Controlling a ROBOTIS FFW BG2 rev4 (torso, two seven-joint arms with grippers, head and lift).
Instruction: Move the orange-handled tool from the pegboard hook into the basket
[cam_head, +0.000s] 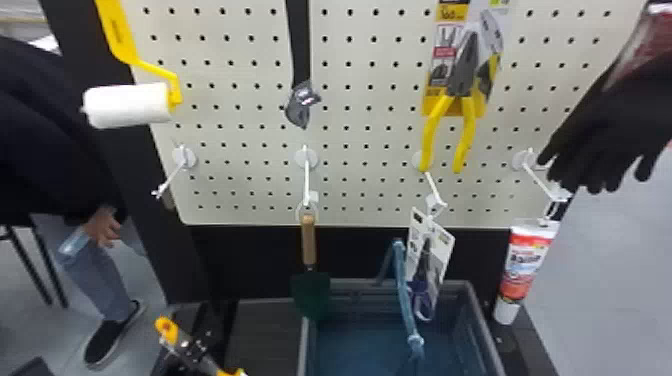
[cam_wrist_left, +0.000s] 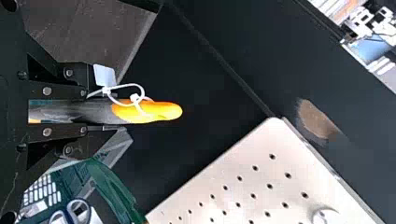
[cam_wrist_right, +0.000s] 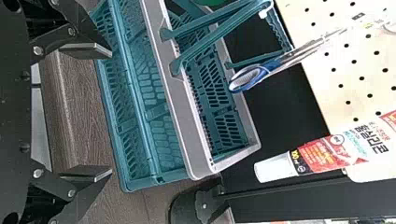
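The place looks like a hardware shop, or a display set up as one, built around a white pegboard (cam_head: 360, 135) with projecting hooks (cam_head: 306, 175). At the pegboard's left side is a paint roller (cam_head: 127, 105), on its right half yellow-handled pliers (cam_head: 467, 130) with a printed card, and by its right edge a black glove (cam_head: 595, 135). Along its lower edge hang a trowel (cam_head: 309, 295), carded scissors (cam_head: 422, 297) and a printed tube (cam_head: 527, 260), with a shopping basket (cam_wrist_right: 184, 112) below.

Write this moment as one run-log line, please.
left end effector: closed on orange-handled tool | right end effector: open, empty | basket: tool not yet inside
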